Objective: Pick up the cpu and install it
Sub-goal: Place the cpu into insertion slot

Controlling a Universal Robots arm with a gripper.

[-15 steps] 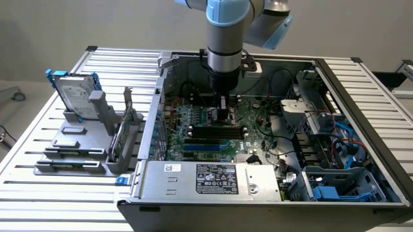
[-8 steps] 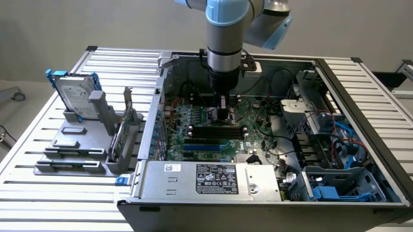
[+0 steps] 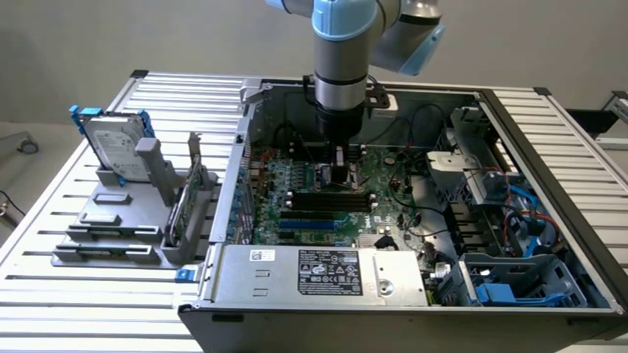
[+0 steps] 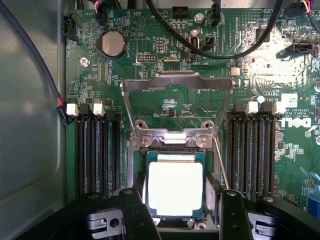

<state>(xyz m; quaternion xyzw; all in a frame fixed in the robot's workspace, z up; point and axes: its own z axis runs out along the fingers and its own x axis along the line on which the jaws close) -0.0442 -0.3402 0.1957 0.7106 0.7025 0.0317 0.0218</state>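
Cpu [image 4: 175, 187], square, bright silver top

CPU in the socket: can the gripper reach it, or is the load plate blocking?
Probably yes: the load plate stands flipped open, clear of the cpu, and the open gripper sits with a finger on either side.

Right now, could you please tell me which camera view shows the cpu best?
The wrist view: the cpu lies face-up in the open socket, its silver top plainly visible. In the exterior view, the gripper stands in front of it.
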